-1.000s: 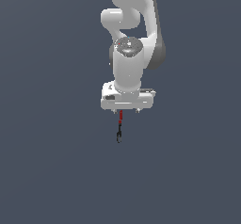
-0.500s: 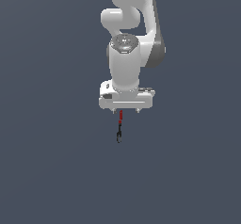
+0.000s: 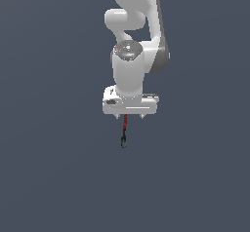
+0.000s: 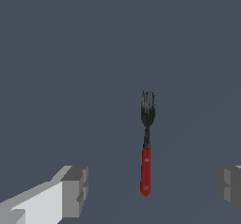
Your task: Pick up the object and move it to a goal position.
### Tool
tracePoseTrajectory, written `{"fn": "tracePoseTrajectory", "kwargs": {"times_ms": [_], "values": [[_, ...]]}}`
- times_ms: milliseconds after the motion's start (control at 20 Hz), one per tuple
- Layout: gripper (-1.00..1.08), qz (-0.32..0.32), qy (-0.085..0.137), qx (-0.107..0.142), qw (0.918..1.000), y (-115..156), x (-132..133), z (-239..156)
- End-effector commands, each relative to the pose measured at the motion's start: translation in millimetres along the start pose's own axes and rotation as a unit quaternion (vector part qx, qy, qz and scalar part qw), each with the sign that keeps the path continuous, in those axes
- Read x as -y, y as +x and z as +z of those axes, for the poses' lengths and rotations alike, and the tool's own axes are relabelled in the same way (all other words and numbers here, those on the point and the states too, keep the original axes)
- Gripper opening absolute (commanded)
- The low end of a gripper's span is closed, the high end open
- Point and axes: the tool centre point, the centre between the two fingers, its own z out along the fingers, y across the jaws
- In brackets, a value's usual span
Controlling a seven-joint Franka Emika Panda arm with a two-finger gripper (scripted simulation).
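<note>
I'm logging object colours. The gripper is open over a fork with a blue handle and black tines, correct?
Not quite: the handle is red, not blue. The wrist view shows the fork with a red handle and black tines, lying between the fingers of the open gripper.

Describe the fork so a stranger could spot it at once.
Start at the white robot arm against the plain grey background. Just beyond its open tool lies the fork, between the two fingers and untouched. It is the only small thing there: red handle, black neck and prongs.
</note>
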Motion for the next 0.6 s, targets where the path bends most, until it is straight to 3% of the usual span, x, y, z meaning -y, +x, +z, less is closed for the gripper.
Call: {"fn": "tracePoseTrajectory", "kwargs": {"times_ms": [0,550], "values": [[1.00,0.003,-0.002,0.001,1.0000,-2,-3,13],[1.00,0.018,-0.018,0.005,0.9997,-20,-23,92]]}}
